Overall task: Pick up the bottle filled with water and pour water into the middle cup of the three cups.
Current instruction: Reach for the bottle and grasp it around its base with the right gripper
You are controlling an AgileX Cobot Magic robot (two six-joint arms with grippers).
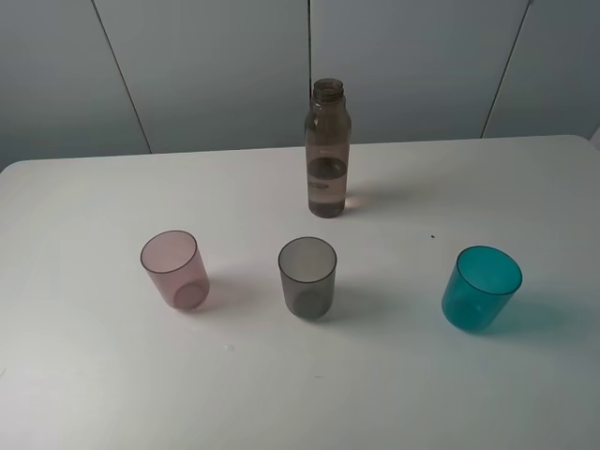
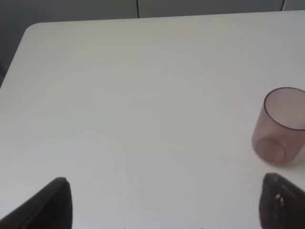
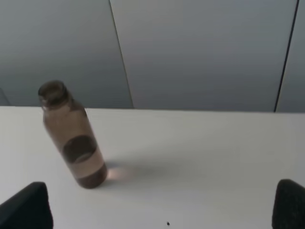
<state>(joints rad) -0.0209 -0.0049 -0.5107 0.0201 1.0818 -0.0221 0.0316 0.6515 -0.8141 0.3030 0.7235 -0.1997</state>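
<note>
The smoky-brown capless bottle (image 1: 326, 150) stands upright at the back middle of the white table, partly filled with water; it also shows in the right wrist view (image 3: 72, 136). In front of it stand three tumblers in a row: the pink cup (image 1: 175, 269) on the left, the smoky-grey middle cup (image 1: 307, 277), and the teal cup (image 1: 481, 287) on the right. Neither gripper shows in the exterior high view. My left gripper (image 2: 164, 202) is open, with the pink cup (image 2: 281, 126) ahead to one side. My right gripper (image 3: 159, 207) is open, short of the bottle.
The white table (image 1: 94, 375) has a rounded far left corner (image 2: 33, 28). Grey wall panels (image 1: 206, 66) stand right behind the table's far edge. A small dark speck (image 1: 432, 236) lies on the table between the bottle and the teal cup.
</note>
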